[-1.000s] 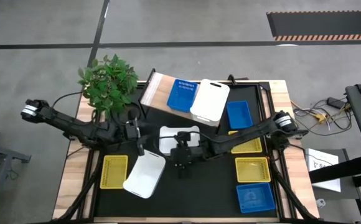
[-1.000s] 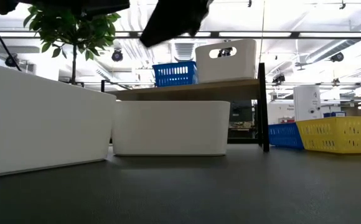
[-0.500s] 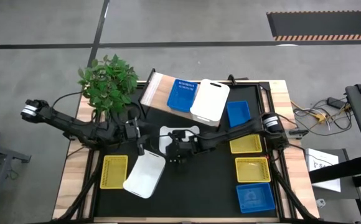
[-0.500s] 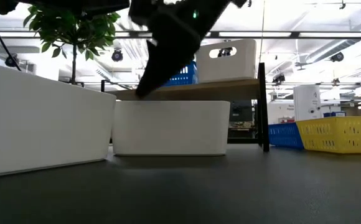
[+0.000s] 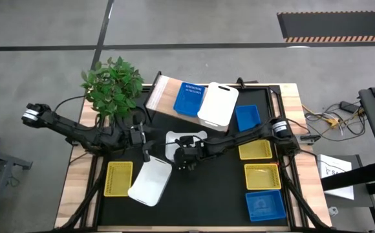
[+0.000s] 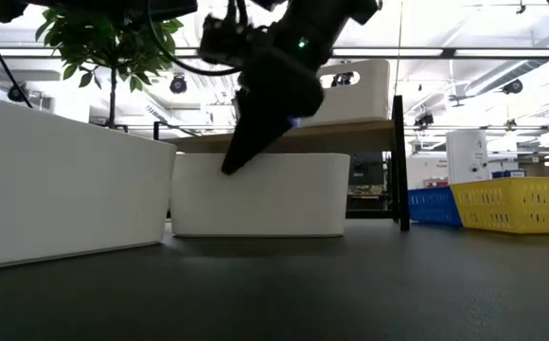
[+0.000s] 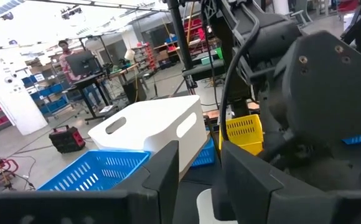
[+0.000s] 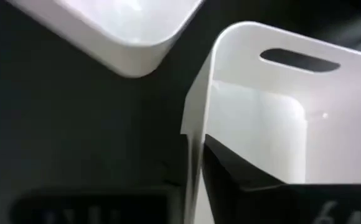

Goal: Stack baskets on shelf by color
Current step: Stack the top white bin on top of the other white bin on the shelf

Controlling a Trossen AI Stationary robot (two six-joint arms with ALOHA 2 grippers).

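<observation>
A white basket (image 5: 174, 140) stands on its bottom on the black table, in front of the shelf (image 5: 162, 92). My right gripper (image 5: 186, 157) reaches it from the table's right and is shut on its near wall. On the shelf stand a blue basket (image 5: 190, 99) and a white basket (image 5: 217, 103). My left gripper (image 5: 143, 144) hovers open beside the middle basket, to its left, fingers (image 7: 162, 180) level, nothing between them. Another white basket (image 5: 150, 182) lies on the table just near of it. My right gripper takes the white basket's near wall at the rim (image 8: 196, 146), one finger (image 8: 255, 180) inside the basket and the other outside in front of the wall (image 6: 233, 163). The fingers come slanting down from above and the right. The basket stays flat on the table (image 6: 256, 284).
A yellow basket (image 5: 118, 178) lies at the near left. At the right are a blue basket (image 5: 247, 118), two yellow ones (image 5: 255, 150) (image 5: 262, 176) and a blue one (image 5: 265, 206). A potted plant (image 5: 112, 84) stands at the far left corner. A person (image 7: 65, 53) shows far back in the room.
My right gripper has moved toward the table's far edge and come down onto the near wall of the middle white basket. The basket has not moved.
</observation>
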